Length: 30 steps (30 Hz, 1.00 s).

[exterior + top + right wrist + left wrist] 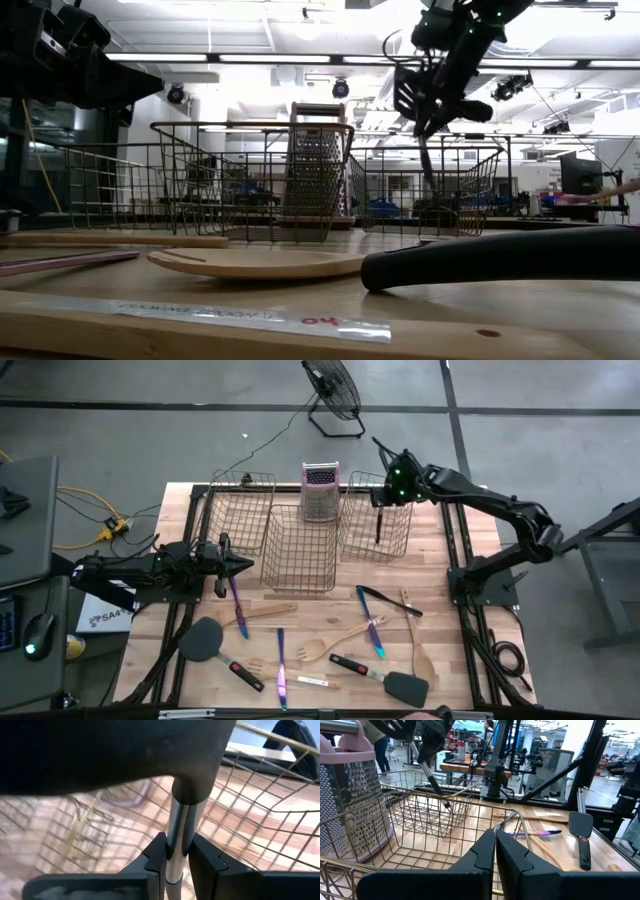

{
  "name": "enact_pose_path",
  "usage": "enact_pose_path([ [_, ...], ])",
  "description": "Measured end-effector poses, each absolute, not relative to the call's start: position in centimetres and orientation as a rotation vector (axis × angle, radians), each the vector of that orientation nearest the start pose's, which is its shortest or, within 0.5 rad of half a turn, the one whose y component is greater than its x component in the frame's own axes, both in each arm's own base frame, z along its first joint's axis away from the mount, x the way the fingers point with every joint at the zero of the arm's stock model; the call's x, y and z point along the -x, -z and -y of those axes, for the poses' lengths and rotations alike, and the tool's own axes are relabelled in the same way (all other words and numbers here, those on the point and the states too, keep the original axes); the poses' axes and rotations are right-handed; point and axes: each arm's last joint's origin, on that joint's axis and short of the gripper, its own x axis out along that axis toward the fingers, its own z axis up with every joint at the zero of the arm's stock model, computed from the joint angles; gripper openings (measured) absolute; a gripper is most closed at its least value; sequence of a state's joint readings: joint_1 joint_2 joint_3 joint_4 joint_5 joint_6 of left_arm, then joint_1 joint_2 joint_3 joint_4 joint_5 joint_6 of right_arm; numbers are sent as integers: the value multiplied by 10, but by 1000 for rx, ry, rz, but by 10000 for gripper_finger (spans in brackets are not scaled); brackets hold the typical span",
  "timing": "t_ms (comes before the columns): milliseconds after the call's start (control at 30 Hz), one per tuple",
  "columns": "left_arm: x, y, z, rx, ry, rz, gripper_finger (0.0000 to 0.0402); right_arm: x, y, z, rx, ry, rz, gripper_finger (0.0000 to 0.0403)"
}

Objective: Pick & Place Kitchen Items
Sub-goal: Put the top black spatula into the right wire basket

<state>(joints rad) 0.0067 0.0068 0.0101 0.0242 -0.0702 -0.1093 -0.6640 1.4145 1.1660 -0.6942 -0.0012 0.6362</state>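
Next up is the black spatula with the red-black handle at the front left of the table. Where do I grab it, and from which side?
Grip the black spatula at its red-black handle, coming straight down from above. It lies flat, the wide blade toward the left arm and the slim handle running toward the table's front edge, with bare wood either side for the fingers. The left gripper, shut and empty, is nearest.

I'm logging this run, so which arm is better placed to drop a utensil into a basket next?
The right. Its pincer is shut on a dark utensil hanging over the right-hand basket. The left pincer holds nothing, beside the left basket.
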Motion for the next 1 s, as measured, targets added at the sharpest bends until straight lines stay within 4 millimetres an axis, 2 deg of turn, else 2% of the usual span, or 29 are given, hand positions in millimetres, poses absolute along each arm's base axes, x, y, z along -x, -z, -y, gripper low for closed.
enact_pose_path([
  [233, -97, -169, -3, 110, -75, 31, 15, -230, -277, 178, -855, 819, -760, 52],
  [533, -97, -169, -3, 110, -75, 31, 15, -234, -256, 182, -892, 776, -895, 52],
  [1000, -97, -169, -3, 110, -75, 32, 15, -229, -251, 182, -929, 779, -956, 52],
])
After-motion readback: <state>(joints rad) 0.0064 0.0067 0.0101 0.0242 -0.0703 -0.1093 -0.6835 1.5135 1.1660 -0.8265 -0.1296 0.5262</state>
